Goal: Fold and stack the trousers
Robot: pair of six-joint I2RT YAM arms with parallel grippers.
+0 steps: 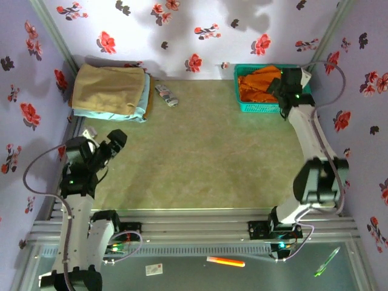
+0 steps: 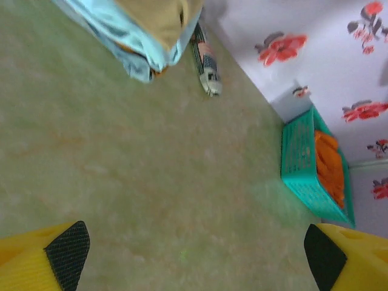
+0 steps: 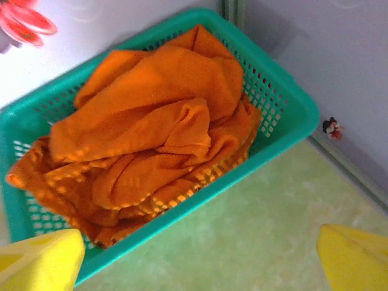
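Left fingers (image 2: 66,251), right fingers (image 3: 42,260) wide, empty; right wrist: trousers (image 3: 151,133) crumpled, perhaps overhanging basket (image 3: 297,109)

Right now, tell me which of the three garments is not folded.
The orange trousers, lying crumpled in the green basket at the far right. The tan garment and the light blue garment under it lie folded at the far left.

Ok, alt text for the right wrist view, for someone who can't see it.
Bright orange trousers lie crumpled in a green basket against the wall. The open right gripper hovers just short of it, above the green table.
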